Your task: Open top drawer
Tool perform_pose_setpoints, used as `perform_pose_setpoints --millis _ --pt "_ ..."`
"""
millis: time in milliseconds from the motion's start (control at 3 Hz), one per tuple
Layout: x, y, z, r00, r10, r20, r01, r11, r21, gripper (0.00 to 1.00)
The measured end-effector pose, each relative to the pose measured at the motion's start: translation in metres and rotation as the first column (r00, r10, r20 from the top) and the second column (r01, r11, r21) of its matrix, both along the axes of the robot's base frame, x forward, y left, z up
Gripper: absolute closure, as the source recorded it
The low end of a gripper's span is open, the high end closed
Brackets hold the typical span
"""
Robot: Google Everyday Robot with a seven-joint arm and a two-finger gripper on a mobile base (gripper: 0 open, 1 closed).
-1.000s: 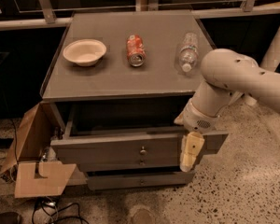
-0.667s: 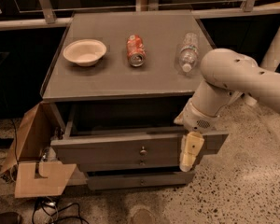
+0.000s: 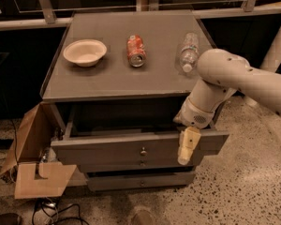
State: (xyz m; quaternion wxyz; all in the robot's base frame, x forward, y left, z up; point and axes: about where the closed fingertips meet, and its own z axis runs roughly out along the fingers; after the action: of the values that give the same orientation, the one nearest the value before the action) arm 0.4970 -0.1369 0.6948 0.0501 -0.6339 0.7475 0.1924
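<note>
The top drawer [image 3: 107, 148] is the wide grey front with a small brass knob [image 3: 143, 151] at its centre. It stands pulled out from the grey cabinet [image 3: 126, 78], with a dark gap showing above its front edge. My gripper [image 3: 187, 147] is cream-coloured and hangs down from the white arm [image 3: 225, 76] over the right part of the drawer front, right of the knob. Two narrower grey drawers [image 3: 140, 181] sit below, closed.
On the cabinet top lie a white bowl [image 3: 85, 52], a red can [image 3: 136, 50] on its side and a clear plastic bottle [image 3: 188, 53]. An open cardboard box [image 3: 35, 153] stands at the cabinet's left. Cables [image 3: 51, 207] lie on the speckled floor.
</note>
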Motion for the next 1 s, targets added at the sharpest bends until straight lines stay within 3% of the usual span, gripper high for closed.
perform_pose_setpoints --millis 333,1000 --pt "0.003 0.004 -0.013 0.9997 0.01 -0.024 -0.011 1.0 -0.015 0.0" --pt "-0.034 0.002 -0.035 0.9953 0.03 -0.093 -0.032 0.999 -0.028 0.0"
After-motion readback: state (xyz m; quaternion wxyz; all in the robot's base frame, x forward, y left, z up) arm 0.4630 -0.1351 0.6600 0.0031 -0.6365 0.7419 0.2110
